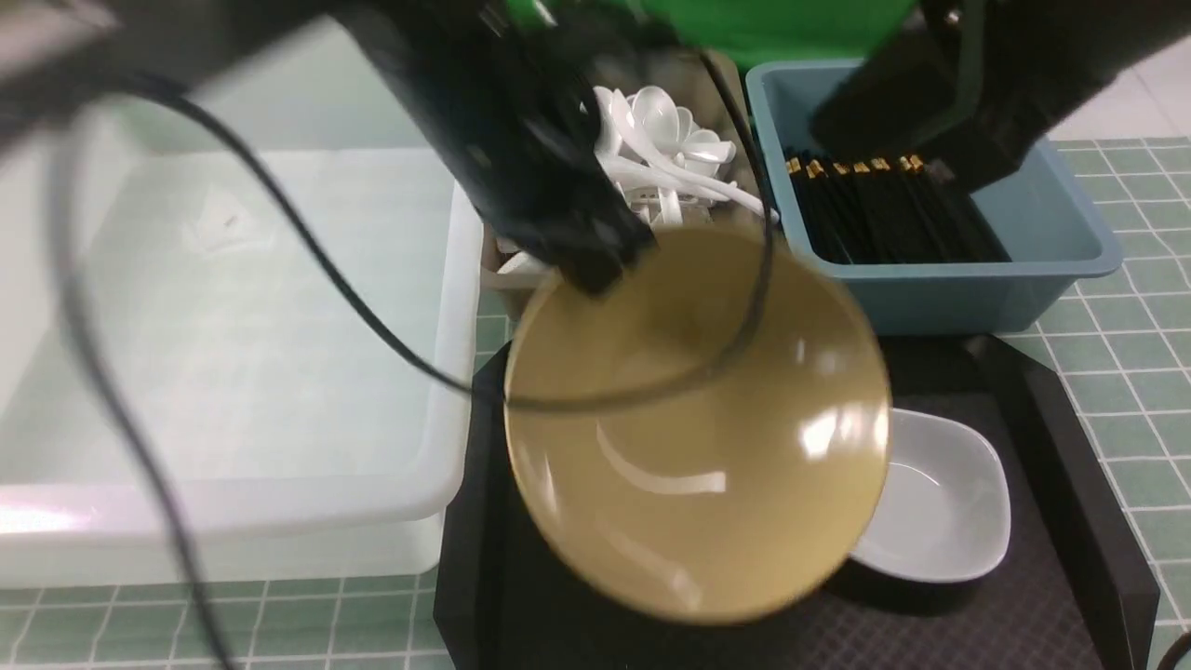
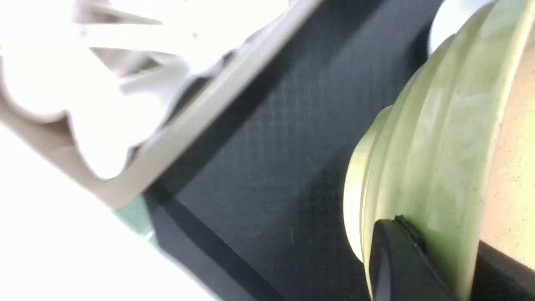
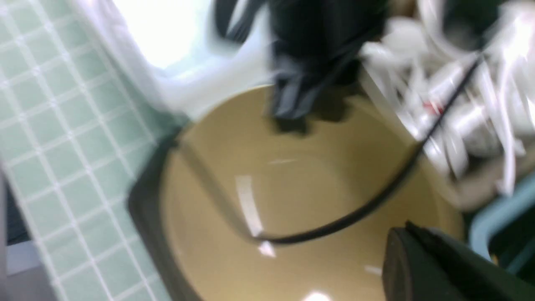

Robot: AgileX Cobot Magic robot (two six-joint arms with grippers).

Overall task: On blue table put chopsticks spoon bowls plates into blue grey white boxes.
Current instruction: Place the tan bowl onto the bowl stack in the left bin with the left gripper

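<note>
A tan bowl (image 1: 698, 437) with a green outer wall (image 2: 426, 138) hangs tilted above the black tray (image 1: 1070, 447). My left gripper (image 1: 595, 270) (image 2: 439, 238) is shut on its far rim, one finger inside and one outside. The right gripper (image 1: 940, 172) (image 3: 407, 234) is shut and holds nothing. It hovers over the blue box (image 1: 1070, 214), which holds black chopsticks (image 1: 884, 214). White spoons (image 1: 661, 140) fill the grey box (image 1: 488, 270) behind the bowl. A small white dish (image 1: 940, 502) lies on the tray, partly hidden under the bowl.
A large white box (image 1: 456, 279) stands to the left of the tray. A black cable (image 1: 372, 321) hangs from the left arm across the bowl's mouth. The pale green checked table (image 1: 1135, 326) shows to the right of the tray.
</note>
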